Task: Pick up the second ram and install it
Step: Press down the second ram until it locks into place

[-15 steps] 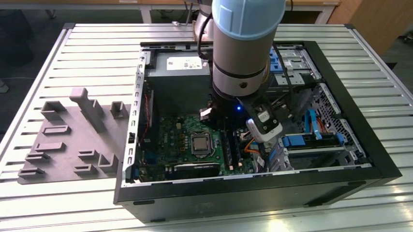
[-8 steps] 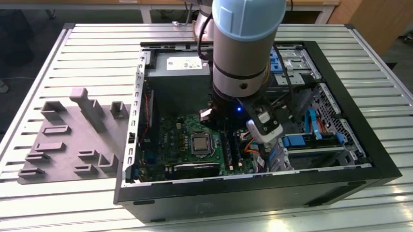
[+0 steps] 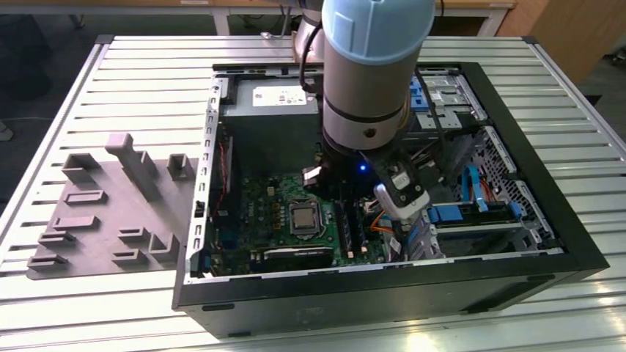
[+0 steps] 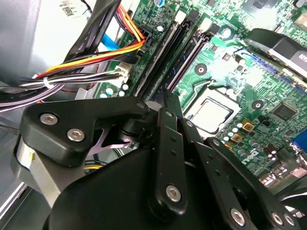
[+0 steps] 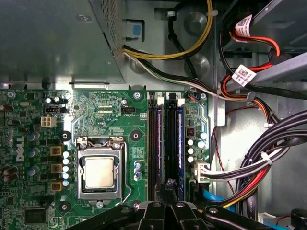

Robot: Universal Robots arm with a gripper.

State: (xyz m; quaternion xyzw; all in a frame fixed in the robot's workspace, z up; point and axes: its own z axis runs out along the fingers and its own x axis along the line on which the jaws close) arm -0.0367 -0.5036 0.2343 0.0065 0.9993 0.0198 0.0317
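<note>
Fingers (image 5: 169, 188) pressed together, tips down on blue RAM stick (image 5: 180, 143) standing in outer black slot (image 5: 171, 143) of green board (image 5: 120, 124), inside PC case (image 3: 547, 242) on bench (image 3: 146, 66). Prob. pushing stick to seat; full latch not confirmable.

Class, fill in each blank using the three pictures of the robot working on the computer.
1. The grey robot arm reaches down into the open black computer ___.
2. The square silver processor sits in a socket on the large green ___.
3. The gripper is above the long black memory slots, which run beside the ___.
4. In the exterior view, the grey moulded tray lies on the slatted metal table on the view's ___.

Missing words: case; motherboard; processor; left.
</note>
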